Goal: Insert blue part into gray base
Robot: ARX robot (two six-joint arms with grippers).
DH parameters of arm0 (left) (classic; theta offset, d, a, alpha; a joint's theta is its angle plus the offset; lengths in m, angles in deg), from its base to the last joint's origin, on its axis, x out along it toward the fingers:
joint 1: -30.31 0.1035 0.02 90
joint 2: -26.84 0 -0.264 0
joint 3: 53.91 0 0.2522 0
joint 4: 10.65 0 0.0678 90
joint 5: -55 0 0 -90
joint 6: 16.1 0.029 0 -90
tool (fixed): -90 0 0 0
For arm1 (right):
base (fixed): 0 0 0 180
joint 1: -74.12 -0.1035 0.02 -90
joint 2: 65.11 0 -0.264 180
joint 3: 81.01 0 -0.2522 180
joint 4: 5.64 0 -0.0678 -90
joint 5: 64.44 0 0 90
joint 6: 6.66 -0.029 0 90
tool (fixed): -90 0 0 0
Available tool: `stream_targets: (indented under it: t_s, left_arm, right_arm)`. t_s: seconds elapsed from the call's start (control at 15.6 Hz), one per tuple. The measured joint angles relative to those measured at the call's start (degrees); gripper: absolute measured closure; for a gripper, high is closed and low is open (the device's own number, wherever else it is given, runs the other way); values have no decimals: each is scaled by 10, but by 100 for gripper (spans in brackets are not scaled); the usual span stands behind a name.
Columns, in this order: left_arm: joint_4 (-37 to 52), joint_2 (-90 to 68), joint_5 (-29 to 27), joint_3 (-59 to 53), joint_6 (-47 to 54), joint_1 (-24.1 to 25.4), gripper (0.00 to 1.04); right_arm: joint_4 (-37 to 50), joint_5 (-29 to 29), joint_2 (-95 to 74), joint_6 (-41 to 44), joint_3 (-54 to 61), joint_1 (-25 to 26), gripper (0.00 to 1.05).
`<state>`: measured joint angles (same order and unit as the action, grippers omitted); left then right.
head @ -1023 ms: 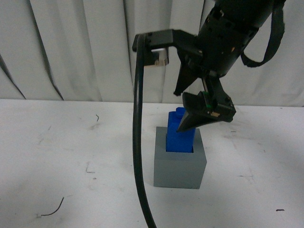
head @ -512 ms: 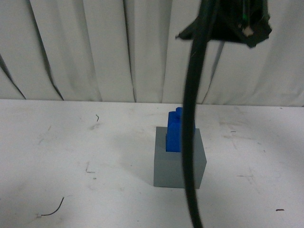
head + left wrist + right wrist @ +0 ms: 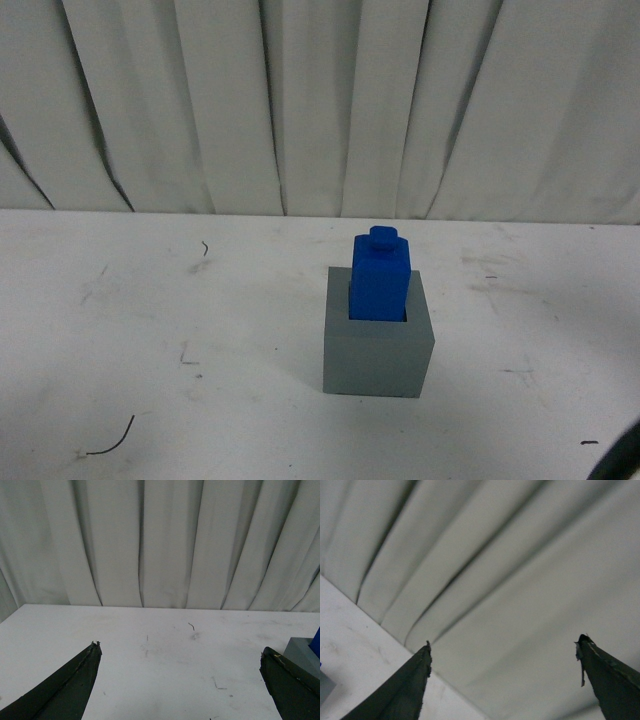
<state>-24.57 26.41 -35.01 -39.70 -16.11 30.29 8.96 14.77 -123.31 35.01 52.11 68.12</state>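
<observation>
Since part (image 3: 380, 282) already stands upright in base (image 3: 378, 355), step: insertion looks done, though depth is unsure.
Next: at most a straight-down press on its top, if it is not seated.
Place: base just 5 o'clock of bench (image 3: 150, 320) centre, front view.
Left hand (image 3: 180, 649): spread, empty.
Right hand (image 3: 503, 642): spread, empty.
Materials: part is a tall, bright blue plastic block; base is a matte gray cube with a square recess.
</observation>
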Motion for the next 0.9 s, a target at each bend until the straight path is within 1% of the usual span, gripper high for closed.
stream_targets:
  t_s: [0.06,0.13,0.19,0.26,0.32,0.38,0.51,0.9]
  left_arm:
    - [0,0,0,0,0,0,7]
    - [0,0,-1,0,0,0,7]
    - [0,0,0,0,0,0,7]
    - [1,0,1,0,0,0,7]
    - [0,0,0,0,0,0,7]
    - [0,0,0,0,0,0,7]
    - [0,0,0,0,0,0,7]
    - [0,0,0,0,0,0,7]
  right_arm:
    - [-48,65,47,-96,29,24,25]
    - [-69,105,103,-203,73,61,38]
    - [-78,117,139,-281,103,69,47]
    - [-87,109,188,-343,140,62,60]
    - [-87,108,228,-375,175,60,72]
    - [-86,108,246,-387,195,60,82]
    - [-83,108,272,-402,222,60,103]
    - [-102,108,347,-408,277,60,103]
